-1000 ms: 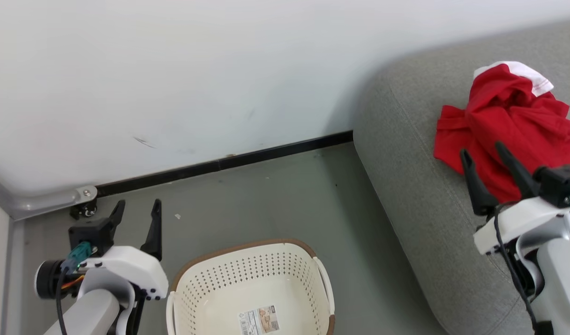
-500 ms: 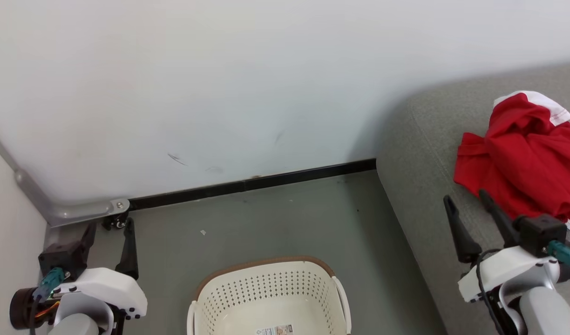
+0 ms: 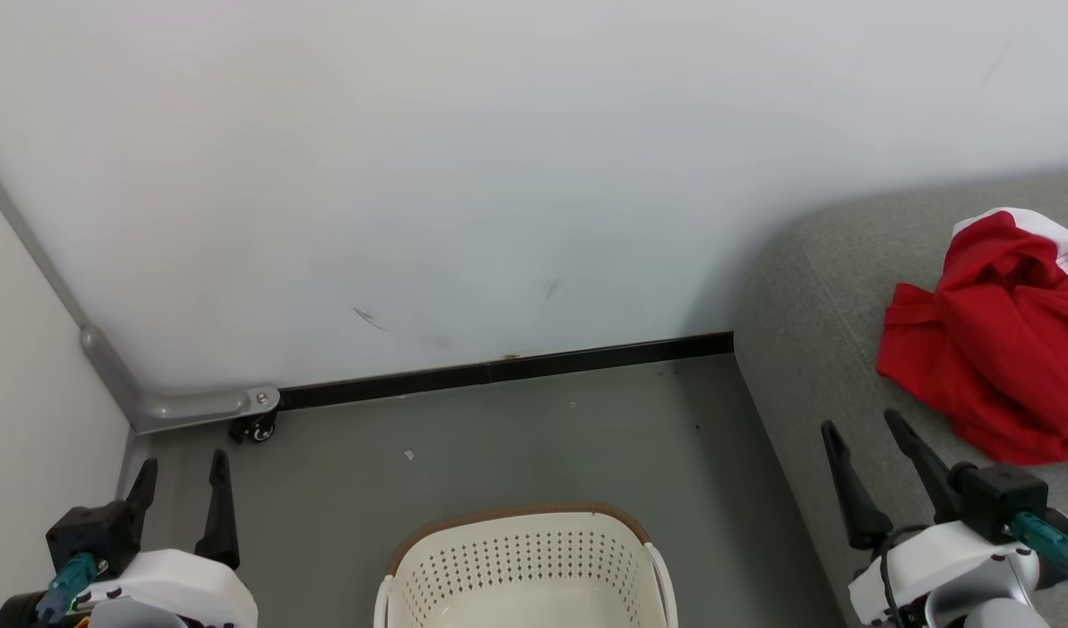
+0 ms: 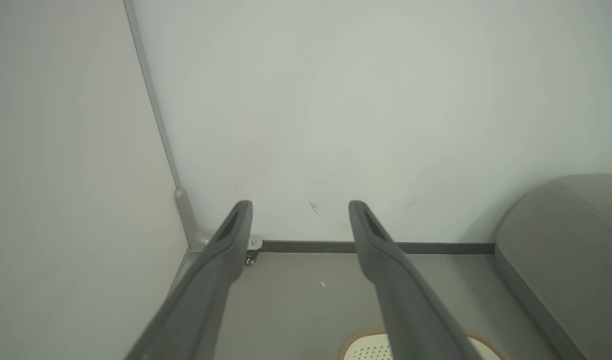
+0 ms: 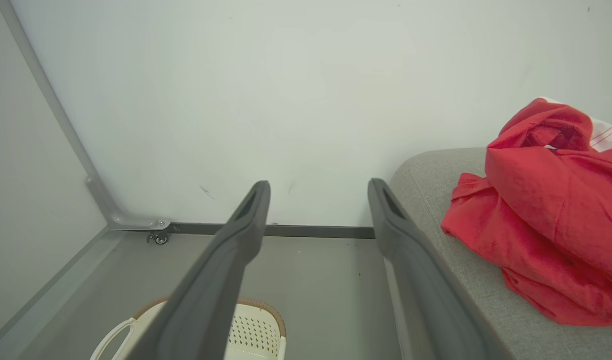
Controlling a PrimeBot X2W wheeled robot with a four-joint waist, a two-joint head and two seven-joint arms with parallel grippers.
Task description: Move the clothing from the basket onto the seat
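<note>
Since the red clothing (image 3: 1001, 366) lies bunched on the grey seat (image 3: 804, 331), well apart from the basket (image 3: 521, 558) down on the floor (image 3: 499, 436), you are most likely at the start of a pick-up. Treat this as a reach-and-grasp step.

Both the left jaws and the right jaws stand wide apart and have hold of nothing. The right jaws hover over the seat's front edge, just short of the cloth. The left jaws hang above the floor to the basket's left.

Only the far part of the basket's inside shows, and that part is bare. You cannot tell from here whether a piece lies near its front wall, so tilt the head down and look before you call it empty.

If you draw the right arm away, lift it first. That way the jaws don't snag a fold and drag the heap towards the rounded corner, where soft cloth could slide off.

Once you hold the cloth, come down over the middle of the basket, clear of the rim.
</note>
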